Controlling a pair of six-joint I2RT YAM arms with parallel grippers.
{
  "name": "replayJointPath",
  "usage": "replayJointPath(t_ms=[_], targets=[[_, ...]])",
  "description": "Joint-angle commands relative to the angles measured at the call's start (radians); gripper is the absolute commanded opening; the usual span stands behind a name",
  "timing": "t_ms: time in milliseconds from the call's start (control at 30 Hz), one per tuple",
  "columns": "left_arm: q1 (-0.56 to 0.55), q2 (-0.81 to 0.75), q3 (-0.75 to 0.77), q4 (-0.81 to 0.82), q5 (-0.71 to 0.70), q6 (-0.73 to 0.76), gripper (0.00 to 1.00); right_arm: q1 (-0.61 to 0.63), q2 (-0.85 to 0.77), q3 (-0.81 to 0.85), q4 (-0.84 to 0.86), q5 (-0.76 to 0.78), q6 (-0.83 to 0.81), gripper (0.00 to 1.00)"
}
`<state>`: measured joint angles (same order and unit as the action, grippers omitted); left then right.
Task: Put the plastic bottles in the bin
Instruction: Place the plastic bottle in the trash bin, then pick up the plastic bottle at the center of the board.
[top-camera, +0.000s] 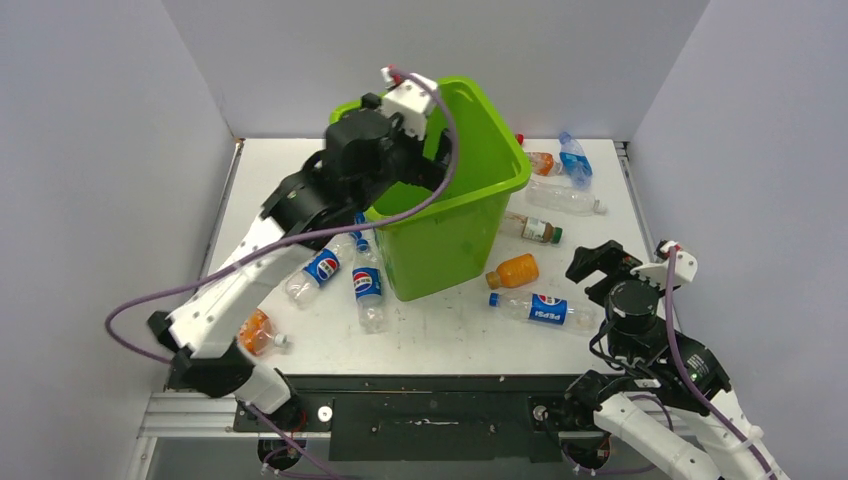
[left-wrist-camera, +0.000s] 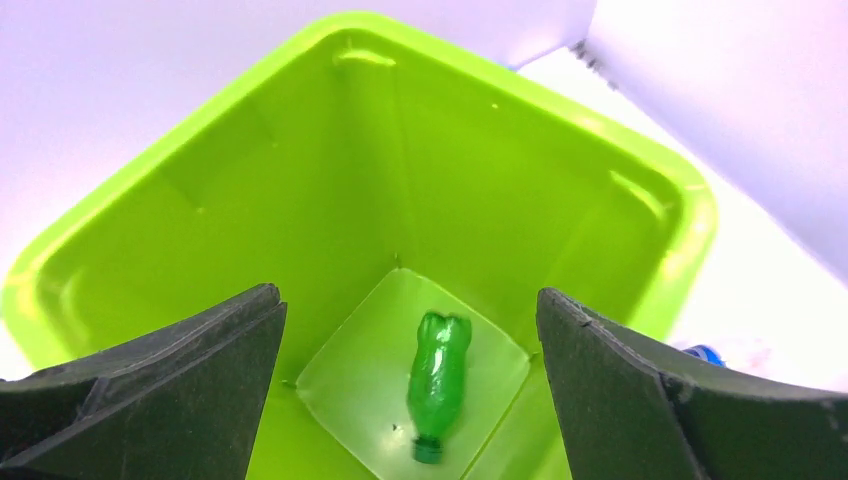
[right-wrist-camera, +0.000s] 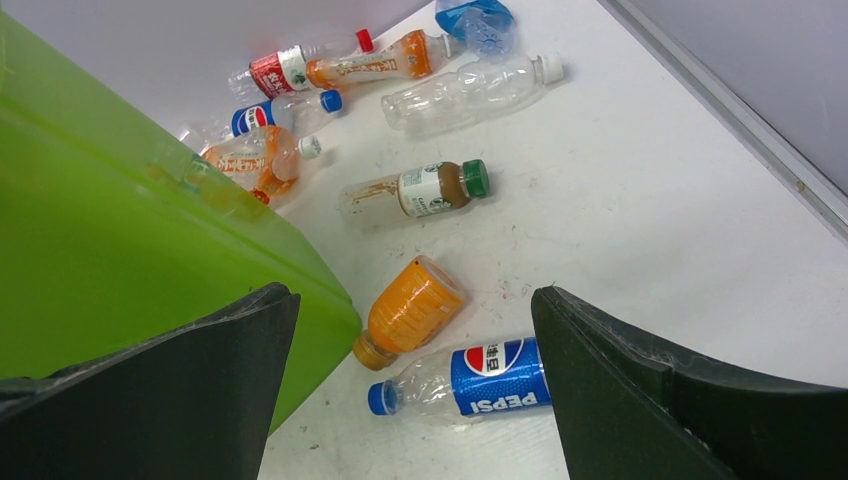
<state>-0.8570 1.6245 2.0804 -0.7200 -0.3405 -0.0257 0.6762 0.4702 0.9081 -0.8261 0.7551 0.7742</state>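
My left gripper hangs over the mouth of the bin, jaws spread wide with nothing between them. On the bin floor I see one green bottle lying on its side, cap end toward my camera. It is the only bottle I can make out in there. The bin stands toward the far middle of the table.

My right gripper hovers over the right side of the table, jaws also wide apart and empty. Below it an orange bottle lies just beside the bin, and a Pepsi bottle lies close to that one, its blue cap toward the bin. Farther out I see a brown bottle with a green cap. Beyond it, near the back wall, are a clear bottle with a white cap, a crushed blue bottle, an amber bottle and a red-label bottle.

On the other side of the bin, under my left arm, a second Pepsi bottle and a third Pepsi bottle lie near its base. A second orange bottle lies near the front edge, well apart from the bin
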Motion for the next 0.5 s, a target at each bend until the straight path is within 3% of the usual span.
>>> replayJointPath(t_ms=[0, 200, 467], targets=[[-0.007, -0.361, -0.260, 0.390, 0.007, -0.053, 0.96, 0.010, 0.031, -0.008, -0.007, -0.017, 0.023, 0.90], [-0.008, -0.819, -0.813, 0.782, -0.078, -0.047, 0.96, 0.014, 0.044, -0.054, 0.019, -0.027, 0.066, 0.90], [-0.006, -1.193, -1.234, 0.783, -0.325, -0.001, 0.96, 0.013, 0.124, -0.113, 0.187, 0.019, 0.170, 0.90]])
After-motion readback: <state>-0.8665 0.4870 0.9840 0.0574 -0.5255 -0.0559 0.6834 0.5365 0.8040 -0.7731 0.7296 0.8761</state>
